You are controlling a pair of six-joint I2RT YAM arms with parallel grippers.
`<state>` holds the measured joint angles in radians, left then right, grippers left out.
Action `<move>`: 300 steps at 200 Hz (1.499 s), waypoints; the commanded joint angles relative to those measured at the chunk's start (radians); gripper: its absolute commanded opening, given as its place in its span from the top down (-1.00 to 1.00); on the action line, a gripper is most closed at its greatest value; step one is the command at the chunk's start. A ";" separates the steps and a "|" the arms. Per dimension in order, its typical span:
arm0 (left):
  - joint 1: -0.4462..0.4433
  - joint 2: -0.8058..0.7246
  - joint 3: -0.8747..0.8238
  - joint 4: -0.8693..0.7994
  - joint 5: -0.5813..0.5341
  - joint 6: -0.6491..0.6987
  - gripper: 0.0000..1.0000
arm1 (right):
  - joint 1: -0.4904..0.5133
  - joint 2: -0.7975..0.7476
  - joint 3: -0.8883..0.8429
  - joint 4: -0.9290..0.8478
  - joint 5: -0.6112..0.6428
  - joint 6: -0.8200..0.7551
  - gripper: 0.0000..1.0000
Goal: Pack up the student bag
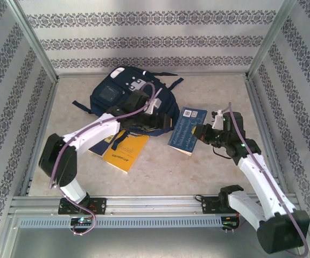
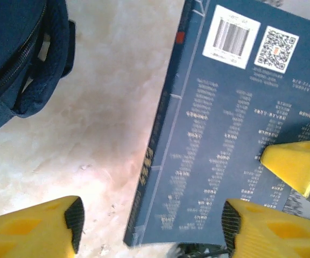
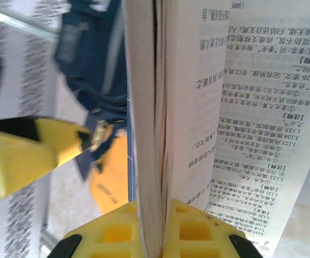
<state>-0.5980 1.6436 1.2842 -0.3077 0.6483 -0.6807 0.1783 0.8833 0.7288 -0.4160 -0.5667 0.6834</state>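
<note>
Right gripper (image 3: 149,226) is clamped on the blue book (image 2: 225,123) edge, pages fanning loose beside it. Left gripper (image 2: 152,220) hangs open over the spine. Student bag (image 1: 128,97) lies just left of it. Risk: the loose pages let the book slip or tear during transfer

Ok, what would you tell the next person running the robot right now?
Left gripper: jaws open, empty, above the blue book, at its spine edge.
Right gripper: jaws shut on the blue book's pages.
The student bag lies at the back of the table, yellow book and a dark blue one in front of it, blue book to its right.
Done: blue book gripped.
Left: get all three books into the bag.
</note>
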 commanded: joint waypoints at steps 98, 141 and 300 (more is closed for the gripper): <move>0.024 -0.062 -0.193 0.796 0.397 -0.396 0.25 | 0.043 -0.045 -0.002 0.359 -0.301 0.165 1.00; 0.026 -0.106 -0.189 0.758 0.390 -0.337 0.97 | 0.040 -0.057 0.000 0.277 -0.196 0.115 0.91; -0.100 -0.341 -0.416 1.120 -0.470 -0.563 1.00 | 0.527 -0.011 -0.196 1.088 0.478 0.543 -0.94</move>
<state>-0.6781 1.3056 0.8616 0.6834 0.2737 -1.1900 0.6922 0.8341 0.4831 0.4564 -0.1669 1.2007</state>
